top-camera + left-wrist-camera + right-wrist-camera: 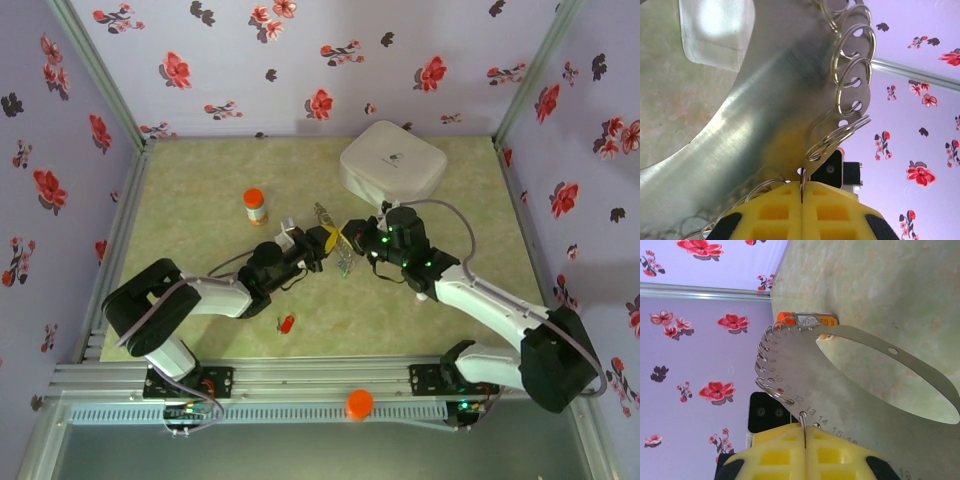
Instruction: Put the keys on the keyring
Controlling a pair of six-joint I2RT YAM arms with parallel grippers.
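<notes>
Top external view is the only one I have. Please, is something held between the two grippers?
Observer: Yes. The left gripper is shut on a small split ring of the keyring, a flat metal band stamped with numbers.
Operator: And the right one?
Observer: The right gripper is shut on a small split ring too, near the stamped 12 and 13.
Operator: Do its rings carry something?
Observer: Yes, keys hang at the keyring's near end.

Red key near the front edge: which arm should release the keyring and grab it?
Left, likely: the red key lies beside its forearm, and the right gripper also grips the keyring.
</notes>
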